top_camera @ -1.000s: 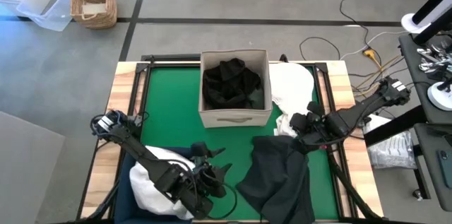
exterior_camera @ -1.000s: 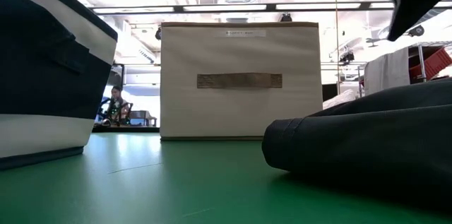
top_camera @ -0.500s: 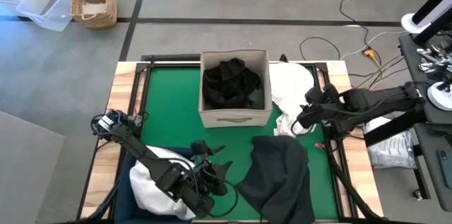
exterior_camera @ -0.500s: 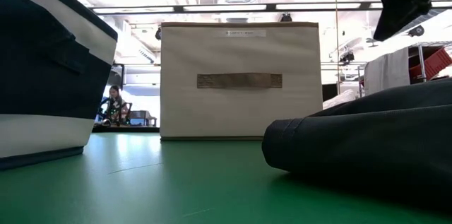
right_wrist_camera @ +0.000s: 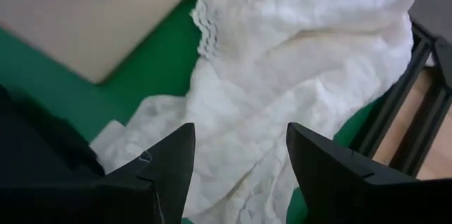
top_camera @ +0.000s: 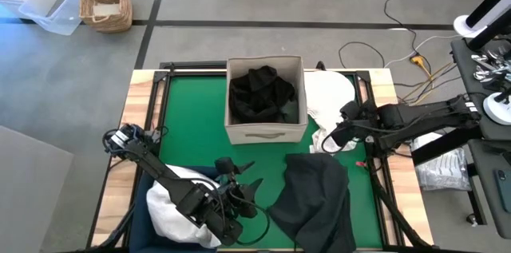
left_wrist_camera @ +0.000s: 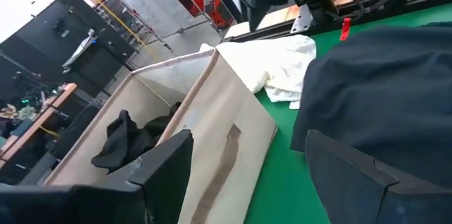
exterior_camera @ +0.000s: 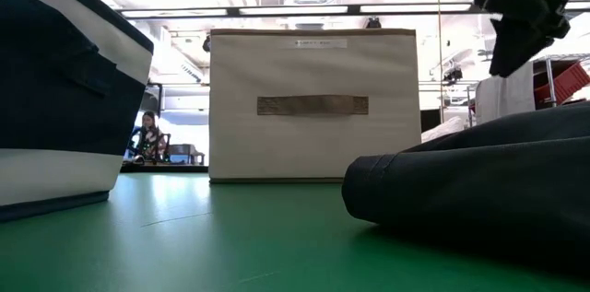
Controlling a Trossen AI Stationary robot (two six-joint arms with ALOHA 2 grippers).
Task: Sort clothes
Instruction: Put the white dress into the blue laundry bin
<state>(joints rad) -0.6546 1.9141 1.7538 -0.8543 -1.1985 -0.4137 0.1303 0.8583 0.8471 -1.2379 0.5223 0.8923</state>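
High view first, starting at the near edge of the green table mat (top_camera: 192,137): the navy blue fabric bin (top_camera: 142,205) at the near left corner already has bulky white garments (top_camera: 172,205) in it, so that side of the sorting looks partly done. The left gripper (top_camera: 243,193) hovers just beside the bin, fingers spread wide with nothing between them. Next to it a large charcoal grey garment (top_camera: 315,201) lies loose and rumpled on the mat, in neither container, so I'd say it is yet to be sorted. Farther back on the right, a heap of white lacy cloth (right_wrist_camera: 296,61) sits on the mat beside the box and reaches the table's far right edge; it too remains to be moved. The right gripper (top_camera: 334,135) hangs over that white heap with its fingers apart and empty, as the right wrist view shows. At the far middle stands the beige square fabric box (top_camera: 266,129), with black garments (top_camera: 262,95) piled inside. By my reckoning darks go there, whites to the bin, and two piles are left.
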